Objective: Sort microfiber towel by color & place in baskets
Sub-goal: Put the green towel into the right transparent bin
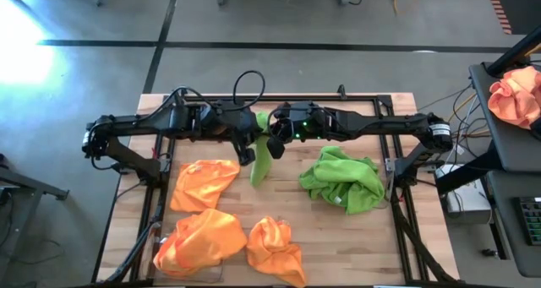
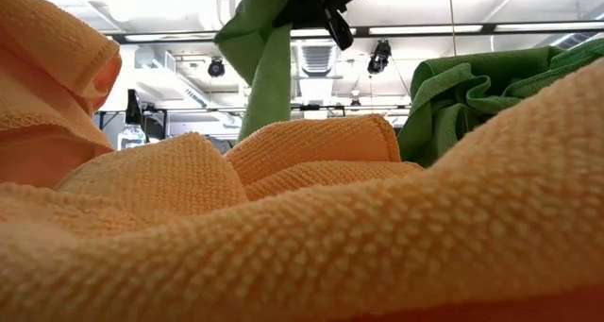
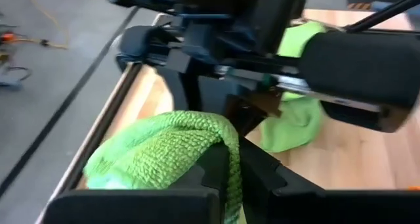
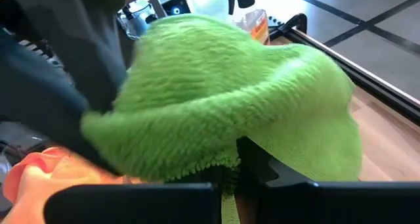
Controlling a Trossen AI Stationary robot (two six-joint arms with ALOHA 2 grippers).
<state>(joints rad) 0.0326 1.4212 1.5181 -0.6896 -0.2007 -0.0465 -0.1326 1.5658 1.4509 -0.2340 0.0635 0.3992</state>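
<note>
Grey concrete floor [image 1: 279, 18] crossed by dark tape lines [image 1: 254, 45] — ceiling strip lights [image 2: 425, 29] glow overhead.

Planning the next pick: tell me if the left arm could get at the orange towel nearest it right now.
Probably not yet: the left gripper and right gripper both clamp the hanging green towel. The orange towel itself lies uncovered.

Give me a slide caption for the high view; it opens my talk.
Both pincers, left and right, shut on one hanging green towel between orange towels and a green pile.
</note>
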